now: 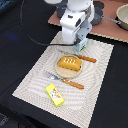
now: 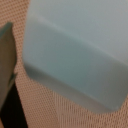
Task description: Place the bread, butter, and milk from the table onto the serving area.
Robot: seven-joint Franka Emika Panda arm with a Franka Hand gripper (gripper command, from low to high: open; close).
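In the exterior view, nearest you lies the butter [image 1: 55, 95], a flat yellow box resting on the near part of the serving area [image 1: 30, 80], the striped beige placemat. Just beyond it you see a fork [image 1: 52, 76] with a wooden handle [image 1: 72, 83], lying on the mat beside the round plate [image 1: 59, 73]. The bread [image 1: 69, 62] sits on that plate, a golden loaf with paler score lines. A knife with a wooden handle [image 1: 85, 58] lies on the mat past the plate. The arm's white body stands over the far edge of the mat, and the gripper [image 1: 80, 46] is lowered there. You can catch a sliver of green and white under it, probably the milk [image 1: 80, 47], though the arm covers most of it. You cannot tell from here whether the fingers are spread or pinching. Behind, a pinkish-brown board [image 1: 107, 25] carries a pan [image 1: 123, 16].

In the wrist view, a pale blue-white surface of the milk [image 2: 75, 50] fills most of the frame, with the mat's fine weave [image 2: 35, 107] below it. One dark finger [image 2: 7, 55] shows at the edge; its grip stays unclear.
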